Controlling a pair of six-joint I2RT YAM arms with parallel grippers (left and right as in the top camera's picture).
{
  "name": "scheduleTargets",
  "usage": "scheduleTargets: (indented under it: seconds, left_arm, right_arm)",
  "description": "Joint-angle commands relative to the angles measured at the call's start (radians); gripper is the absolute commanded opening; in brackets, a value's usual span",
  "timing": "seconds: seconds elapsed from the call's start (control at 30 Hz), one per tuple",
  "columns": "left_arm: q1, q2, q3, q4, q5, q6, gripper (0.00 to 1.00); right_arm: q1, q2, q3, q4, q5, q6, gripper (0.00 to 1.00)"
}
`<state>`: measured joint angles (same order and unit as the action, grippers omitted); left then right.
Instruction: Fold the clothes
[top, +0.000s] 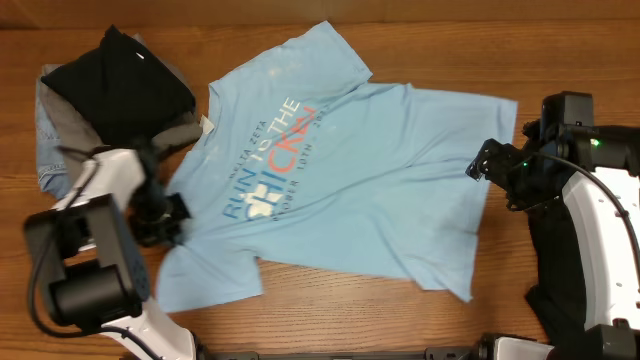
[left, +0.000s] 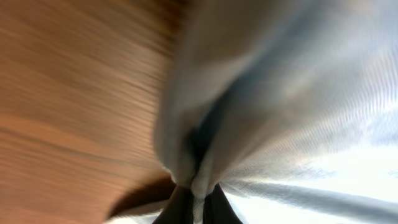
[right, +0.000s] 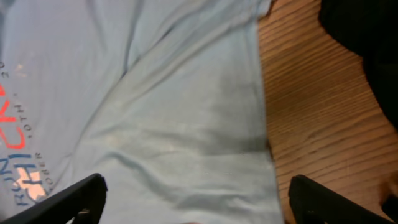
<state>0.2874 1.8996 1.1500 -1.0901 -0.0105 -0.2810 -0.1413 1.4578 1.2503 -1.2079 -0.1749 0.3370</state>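
The clothes are a light blue T-shirt (top: 350, 170) spread front-up on the wooden table, its orange-red and white lettering (top: 275, 160) showing. My left gripper (top: 170, 216) sits at the shirt's left edge near the lower sleeve. In the left wrist view its dark fingers (left: 177, 208) are shut on a bunched fold of blue fabric (left: 249, 93). My right gripper (top: 492, 170) hovers at the shirt's right hem, open. In the right wrist view its gripper (right: 196, 205) straddles the hem edge of the shirt (right: 174, 112), with nothing between the fingers.
A pile of other garments lies at the back left, a black one (top: 115, 75) on top of grey and denim. Black cloth (top: 560, 260) lies under my right arm, seen also as black cloth (right: 367, 37) beside bare wood (right: 311, 112).
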Motion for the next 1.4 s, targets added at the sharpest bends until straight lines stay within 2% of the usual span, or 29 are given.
scheduleTargets:
  seconds: [0.0,0.13,0.23,0.33,0.43,0.47,0.5,0.53,0.6,0.67,0.73,0.77,0.8,0.83,0.87,0.97,1.07,1.2,1.37]
  left_arm:
    - [0.085,0.000,0.063,-0.008,0.050,0.037,0.04]
    - [0.097,0.000,0.067,-0.006,0.095,0.070,0.08]
    - [0.071,0.000,0.067,-0.002,0.098,0.076,0.16]
    - [0.063,0.000,0.069,-0.002,0.105,0.080,0.28]
    - [0.063,0.000,0.080,-0.011,0.143,0.108,0.32]
    - [0.063,0.000,0.088,-0.018,0.154,0.112,0.33]
    - [0.063,0.000,0.096,-0.025,0.165,0.124,0.35]
    - [0.063,0.000,0.111,-0.039,0.170,0.128,0.37]
    - [0.063,0.000,0.136,-0.060,0.170,0.137,0.39]
    - [0.063,0.000,0.163,-0.070,0.192,0.168,0.44]
    - [0.063,0.000,0.187,-0.085,0.213,0.174,0.46]
    - [0.063,0.000,0.198,-0.092,0.222,0.181,0.46]
    - [0.061,0.000,0.218,-0.107,0.229,0.185,0.47]
    - [0.059,0.000,0.231,-0.116,0.236,0.193,0.47]
    - [0.057,0.000,0.240,-0.123,0.245,0.197,0.47]
    - [0.039,0.000,0.275,-0.138,0.282,0.209,0.48]
    - [-0.008,0.000,0.327,-0.151,0.384,0.267,0.48]
    - [-0.071,0.000,0.416,-0.197,0.411,0.304,0.48]
    - [-0.149,0.000,0.595,-0.296,0.393,0.311,0.48]
  right_arm:
    - [0.002,0.047,-0.056,0.011,0.017,0.036,0.90]
    - [0.002,0.100,-0.169,0.025,0.016,0.084,0.76]
    - [0.002,0.113,-0.288,0.144,-0.003,0.082,0.73]
    - [0.002,0.114,-0.417,0.335,-0.029,0.109,0.61]
    - [0.002,0.114,-0.481,0.423,-0.028,0.137,0.48]
    - [0.001,0.114,-0.509,0.454,-0.024,0.150,0.40]
    - [0.001,0.114,-0.519,0.459,-0.009,0.165,0.38]
    - [-0.001,0.114,-0.529,0.449,0.032,0.194,0.27]
    - [-0.013,0.114,-0.529,0.408,0.103,0.235,0.14]
    - [-0.041,0.113,-0.526,0.377,0.149,0.244,0.07]
    - [-0.075,0.113,-0.504,0.346,0.156,0.242,0.07]
    - [-0.092,0.113,-0.484,0.335,0.156,0.233,0.11]
    - [-0.117,0.113,-0.436,0.306,0.156,0.199,0.31]
    - [-0.130,0.113,-0.397,0.287,0.155,0.177,0.45]
    - [-0.138,0.113,-0.362,0.275,0.154,0.161,0.54]
    - [-0.148,0.113,-0.223,0.290,0.058,0.056,0.66]
    - [-0.148,0.114,-0.148,0.476,-0.109,0.034,0.66]
    - [-0.148,0.159,-0.150,0.635,-0.087,0.068,0.64]
    - [-0.148,0.298,-0.149,0.867,-0.112,0.113,0.61]
